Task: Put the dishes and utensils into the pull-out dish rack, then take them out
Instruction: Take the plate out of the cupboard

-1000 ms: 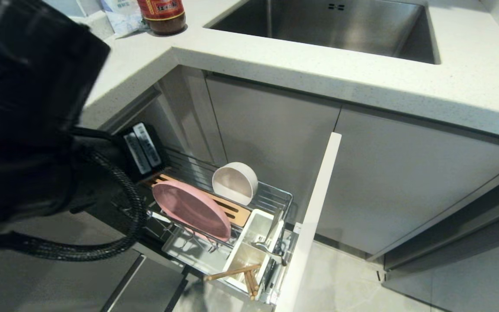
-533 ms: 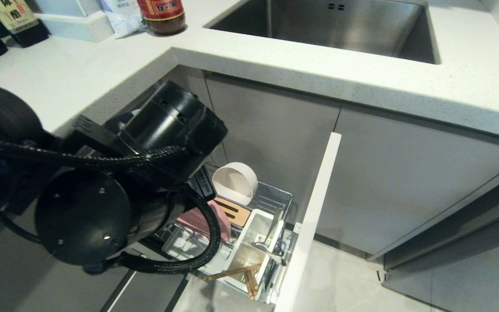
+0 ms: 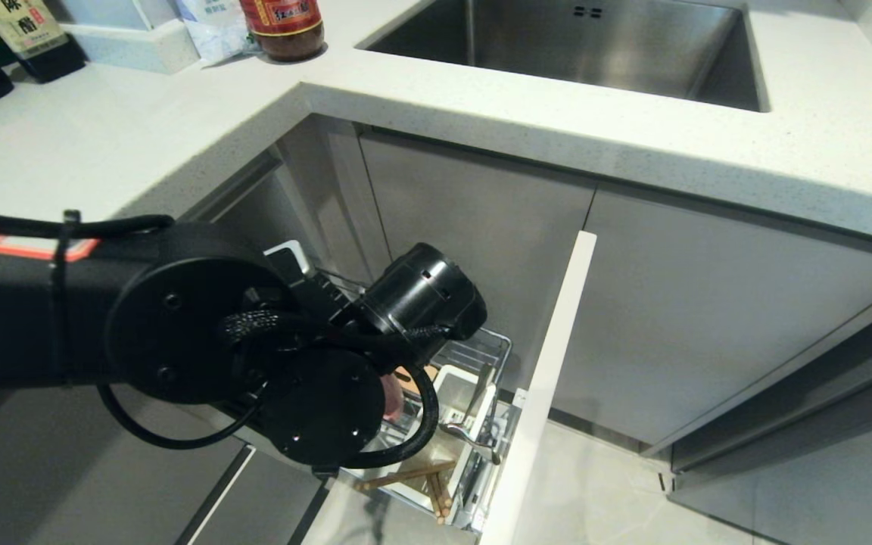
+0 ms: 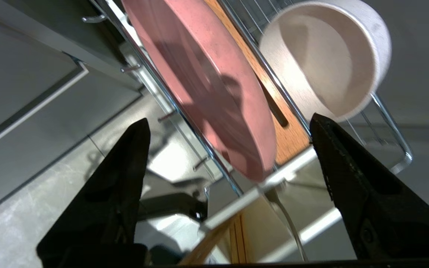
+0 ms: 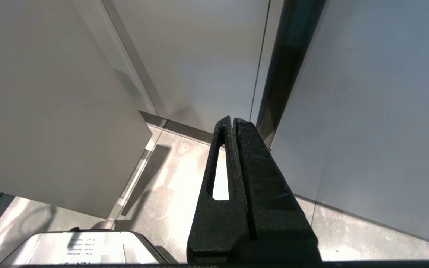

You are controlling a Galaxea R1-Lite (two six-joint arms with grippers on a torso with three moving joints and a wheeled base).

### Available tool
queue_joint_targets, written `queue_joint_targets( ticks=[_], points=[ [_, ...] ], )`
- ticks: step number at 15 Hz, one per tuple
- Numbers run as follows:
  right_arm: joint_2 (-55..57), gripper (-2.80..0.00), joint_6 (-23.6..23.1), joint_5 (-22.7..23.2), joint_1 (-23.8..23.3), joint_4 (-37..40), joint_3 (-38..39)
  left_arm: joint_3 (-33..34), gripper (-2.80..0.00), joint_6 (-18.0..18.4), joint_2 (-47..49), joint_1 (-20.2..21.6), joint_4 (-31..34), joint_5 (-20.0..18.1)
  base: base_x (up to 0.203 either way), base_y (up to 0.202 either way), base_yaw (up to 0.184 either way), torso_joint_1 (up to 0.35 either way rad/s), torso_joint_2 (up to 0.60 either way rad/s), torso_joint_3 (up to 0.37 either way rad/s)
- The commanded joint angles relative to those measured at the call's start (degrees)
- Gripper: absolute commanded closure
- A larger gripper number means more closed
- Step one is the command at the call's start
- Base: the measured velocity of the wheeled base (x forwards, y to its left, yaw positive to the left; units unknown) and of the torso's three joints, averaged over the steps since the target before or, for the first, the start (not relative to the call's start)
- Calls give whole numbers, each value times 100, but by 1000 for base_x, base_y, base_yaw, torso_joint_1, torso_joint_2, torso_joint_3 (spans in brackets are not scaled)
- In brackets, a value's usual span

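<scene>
Pink plate (image 4: 207, 85) upright in rack (image 4: 393, 123) prongs, bowl (image 4: 333, 56) beside | left end effector (image 4: 229, 130) released, jaws straddling plate rim | you: centre on rim, clear wires, then clamp | right end effector (image 5: 233, 123) clenched, parked

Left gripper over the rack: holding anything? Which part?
Nothing held. The left gripper is open, fingers either side of the pink plate without touching it; the plate stands in the rack. Right gripper is shut on nothing.
</scene>
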Motion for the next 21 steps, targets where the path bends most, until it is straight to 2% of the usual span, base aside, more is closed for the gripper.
queue_joint_targets(
  ticks=[1,8,15,16,21],
  points=[
    [5,0,0,0,1,-2,0,12,-280,-108,274,38,6,75,0,0,0,0,0,0],
    [5,0,1,0,1,-2,0,100,-280,-100,634,313,-528,164,0,0,0,0,0,0],
    [5,0,0,0,1,-2,0,109,-280,-91,632,328,-528,357,0,0,0,0,0,0],
    [5,0,-1,0,1,-2,0,109,0,-74,616,319,-528,366,0,0,0,0,0,0],
    [5,0,5,0,1,-2,0,109,0,-73,515,302,-528,375,0,0,0,0,0,0]
  ],
)
